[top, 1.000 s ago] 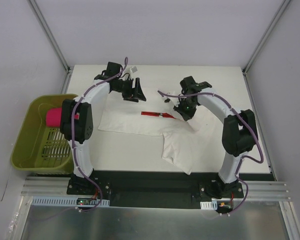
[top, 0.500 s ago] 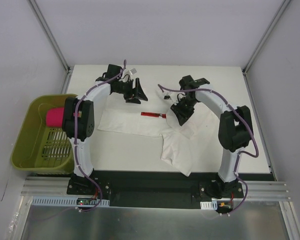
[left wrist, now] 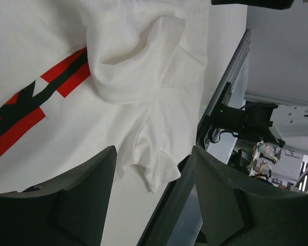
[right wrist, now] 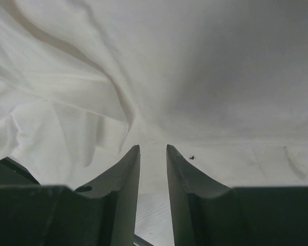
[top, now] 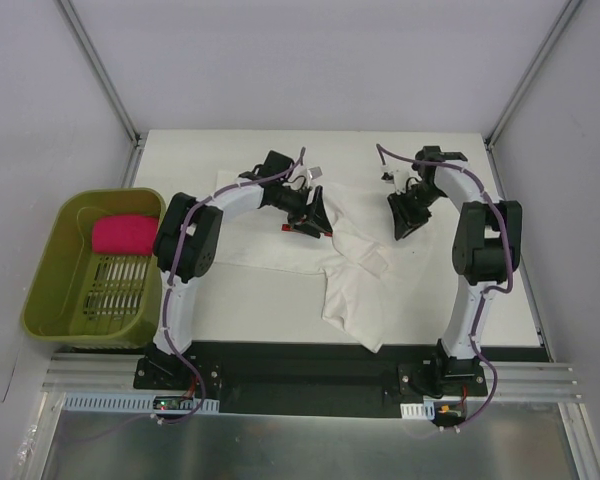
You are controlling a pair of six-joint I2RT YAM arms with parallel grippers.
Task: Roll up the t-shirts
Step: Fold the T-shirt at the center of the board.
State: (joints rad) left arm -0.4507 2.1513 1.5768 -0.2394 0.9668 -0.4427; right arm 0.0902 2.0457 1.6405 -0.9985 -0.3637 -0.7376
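Both arms have been swung rightward. The left gripper (top: pixel 313 218), spread, is held above the white t-shirt (top: pixel 355 290) crumpled mid-table (top: pixel 230 300). The right gripper (top: pixel 400 222), narrowly parted and empty, is held beside it. Only overhead is the pink bundle (top: pixel 122 233) seen in the basket (top: pixel 40 290).

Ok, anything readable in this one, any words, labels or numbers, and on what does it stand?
Red chest print on the white t-shirt: crossed by a dark band and partly covered by a fold; no letters can be made out.
Electronics board past the table edge, left wrist view: any markings too small to read.
Pink bundle and green basket: no text visible.
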